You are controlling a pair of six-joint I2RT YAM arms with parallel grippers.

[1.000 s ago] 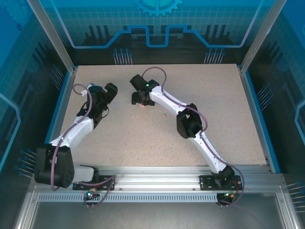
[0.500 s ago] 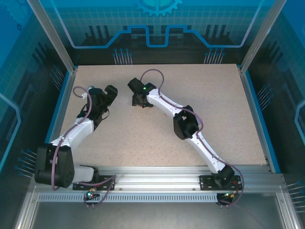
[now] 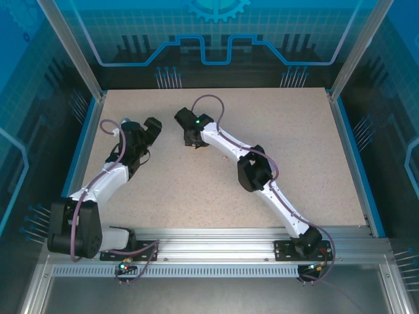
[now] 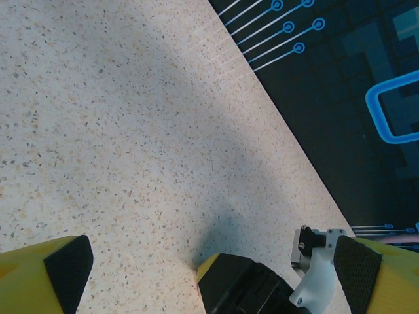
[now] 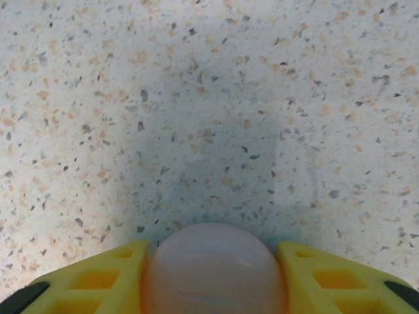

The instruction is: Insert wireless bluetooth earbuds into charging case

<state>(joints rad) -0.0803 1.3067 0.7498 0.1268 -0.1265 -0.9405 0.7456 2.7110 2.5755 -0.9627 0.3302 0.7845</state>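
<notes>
Right wrist view, closest to the lens: your right gripper [image 5: 213, 254] has its yellow plastic fingers [image 5: 108, 278] pressed against both sides of a pale pink rounded plastic piece [image 5: 213, 281], so the jaws are clenched on it. A faint seam crosses the dome. You cannot tell from this angle whether it is a bud or a round case. The piece sits at 6 o'clock in that picture. Toward 12 o'clock lies the speckled beige table top [image 5: 209, 85], with a soft shadow just past the dome.

In the left wrist view, your left gripper [image 4: 213, 271] stands released, its yellow fingers with black pads [image 4: 69, 268] spread wide at 7 and 5 o'clock. A black housing [image 4: 245, 288] and a white bracket [image 4: 321, 268] poke in at 6 o'clock; you cannot tell what they belong to. The table runs on to its far edge, where a dark blue wall with glowing lines [image 4: 340, 98] fills the 1 o'clock corner.

In the top external view, both bases sit at the near rail. Your left arm [image 3: 105, 180] leans from 7 o'clock toward 1 o'clock, and your right arm [image 3: 262, 173] stretches from 5 o'clock toward 11 o'clock. The right gripper is low over the table left of centre, at 3 o'clock of the left gripper, near it but apart. Translucent blue panels [image 3: 209, 39] close the far side.
</notes>
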